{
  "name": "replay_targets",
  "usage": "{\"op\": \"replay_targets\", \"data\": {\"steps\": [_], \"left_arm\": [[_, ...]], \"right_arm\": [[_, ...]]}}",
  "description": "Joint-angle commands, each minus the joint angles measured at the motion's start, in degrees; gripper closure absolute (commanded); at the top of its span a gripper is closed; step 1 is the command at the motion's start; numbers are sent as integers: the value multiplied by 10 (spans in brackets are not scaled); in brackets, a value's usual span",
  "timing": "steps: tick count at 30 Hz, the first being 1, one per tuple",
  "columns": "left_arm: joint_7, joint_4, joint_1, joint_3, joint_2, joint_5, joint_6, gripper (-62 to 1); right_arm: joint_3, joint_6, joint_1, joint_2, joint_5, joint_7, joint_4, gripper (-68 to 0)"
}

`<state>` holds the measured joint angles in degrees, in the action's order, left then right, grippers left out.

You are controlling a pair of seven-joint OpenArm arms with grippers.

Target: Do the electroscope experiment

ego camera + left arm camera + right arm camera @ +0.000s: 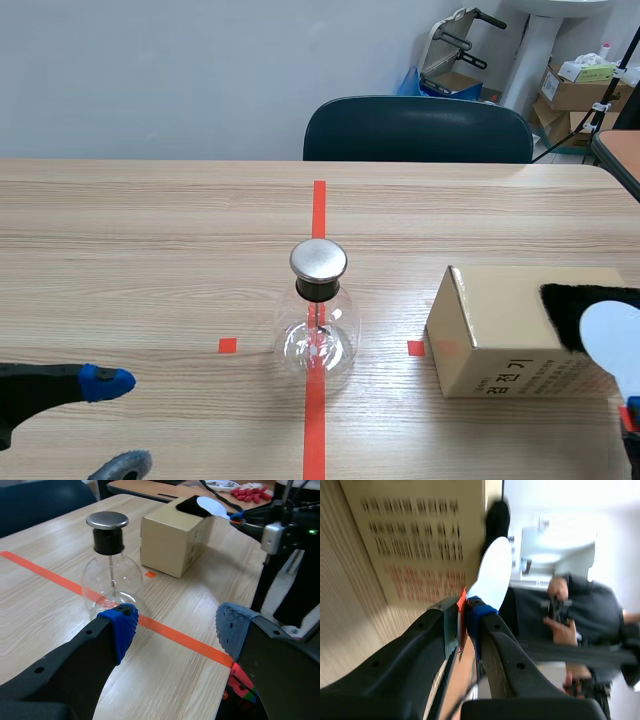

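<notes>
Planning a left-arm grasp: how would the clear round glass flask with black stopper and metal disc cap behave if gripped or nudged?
The clear glass flask looks thin-walled, so probably fragile and slippery. Its wide bulb likely resists tipping, though the metal disc cap sits high and may make it top-heavy.

— What colour is the flask (111,582) ahead of the left claw (175,630)?
— Clear glass, silver cap (106,519), black collar (108,541).
— The box (172,540) beyond it?
— Tan, with dark and red print.
— And the paddle (492,575) in the right claw (465,611)?
— White.
— The table (150,260)?
— Pale wood grain.
</notes>
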<state>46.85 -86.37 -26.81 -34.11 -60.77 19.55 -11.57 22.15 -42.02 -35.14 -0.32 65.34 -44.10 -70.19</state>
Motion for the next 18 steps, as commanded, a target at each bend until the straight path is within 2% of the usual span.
{"op": "replay_targets", "data": {"steps": [1, 4, 10, 15, 16, 18], "left_arm": [[6, -10, 3, 1, 5, 1, -1, -361], [-1, -10, 3, 1, 8, 1, 1, -361], [-7, -9, 15, 1, 9, 2, 1, -346], [-23, -9, 39, 0, 13, 9, 1, -138], [-30, -9, 44, 0, 17, 9, 1, -112], [-48, -6, 59, 0, 29, 9, 1, -100]], "right_arm": [[3, -28, -4, 6, 0, -18, -9, -17], [3, -28, -4, 6, 0, -43, -9, -17], [3, -28, -4, 6, 0, -37, -9, -17], [3, -28, -4, 6, 0, -23, -9, -17], [3, -28, -4, 6, 0, -23, -9, -17], [3, -28, -4, 6, 0, -23, -9, -17]]}}
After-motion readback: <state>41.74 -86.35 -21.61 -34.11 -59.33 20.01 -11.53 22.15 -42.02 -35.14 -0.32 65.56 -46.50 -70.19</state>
